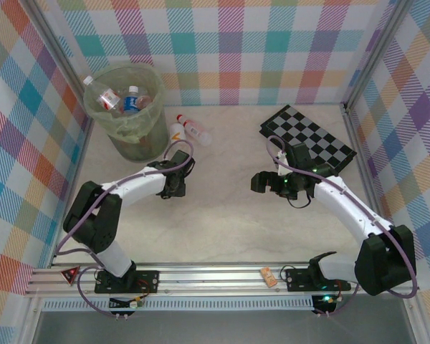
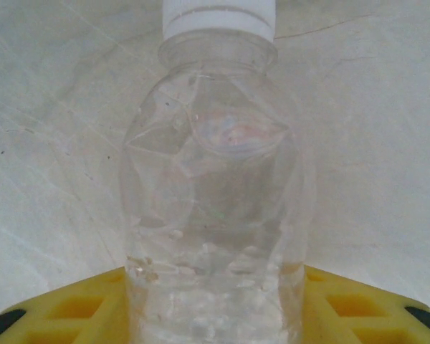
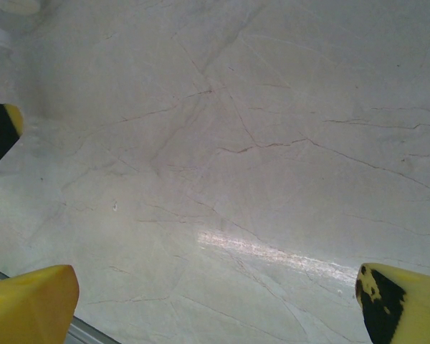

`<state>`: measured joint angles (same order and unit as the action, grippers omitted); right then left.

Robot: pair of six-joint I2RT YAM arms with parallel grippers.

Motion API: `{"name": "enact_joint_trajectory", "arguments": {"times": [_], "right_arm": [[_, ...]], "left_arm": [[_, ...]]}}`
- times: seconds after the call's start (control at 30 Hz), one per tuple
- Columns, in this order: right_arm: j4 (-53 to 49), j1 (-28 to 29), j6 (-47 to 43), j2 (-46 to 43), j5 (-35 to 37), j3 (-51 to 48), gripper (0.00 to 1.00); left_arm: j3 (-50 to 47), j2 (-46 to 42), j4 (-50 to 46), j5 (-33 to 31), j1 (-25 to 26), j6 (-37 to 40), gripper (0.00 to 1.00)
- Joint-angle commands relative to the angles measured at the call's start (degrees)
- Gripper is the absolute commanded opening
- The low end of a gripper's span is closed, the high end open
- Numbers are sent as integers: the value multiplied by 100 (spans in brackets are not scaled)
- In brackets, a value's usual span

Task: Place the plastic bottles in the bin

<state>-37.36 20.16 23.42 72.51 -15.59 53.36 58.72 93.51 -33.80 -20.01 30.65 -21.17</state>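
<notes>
A: How far along is it?

B: Partly done, I'd judge; the bin (image 1: 125,107) already has at least two bottles in it, a red-label bottle (image 1: 104,94) and a blue-label bottle (image 1: 132,100); more may be hidden under them.

A: And what is left?

B: Just right of the bin, two lie on the table (image 1: 222,222): a pale bottle (image 1: 176,132) with an orange mark, and touching it a red-marked bottle (image 1: 196,132); a third is in hand.

A: In whose hand?

B: The left gripper (image 1: 175,186), right of the bin and nearer the arms; from its wrist a clear bottle (image 2: 215,215) with a white cap (image 2: 218,18) sits between the yellow fingers (image 2: 358,304); they press both its sides, so I take it as gripped; it looks dented and is low over the table.

A: The other arm?

B: The right gripper (image 1: 261,183) is well to the right of the bin, jaws spread wide over bare table, holding nothing; a checkerboard (image 1: 312,136) lies beyond it.

A: Any writing?

B: None that can be read; the labels show as colour only, red, blue and orange; the clear bottle shows no label at all.
</notes>
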Motion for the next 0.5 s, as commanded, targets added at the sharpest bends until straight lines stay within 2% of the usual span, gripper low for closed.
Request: {"name": "enact_joint_trajectory", "arguments": {"times": [0.0,0.2,0.47], "right_arm": [[-11,5,-92,28,8,176,99],[60,3,-99,206,-62,291,99],[70,5,-136,290,-67,420,99]], "left_arm": [[300,-505,-500,78,185,69,48],[671,-1165,-1212,81,413,170,46],[1590,-1933,-1813,1172,454,409,44]]}}
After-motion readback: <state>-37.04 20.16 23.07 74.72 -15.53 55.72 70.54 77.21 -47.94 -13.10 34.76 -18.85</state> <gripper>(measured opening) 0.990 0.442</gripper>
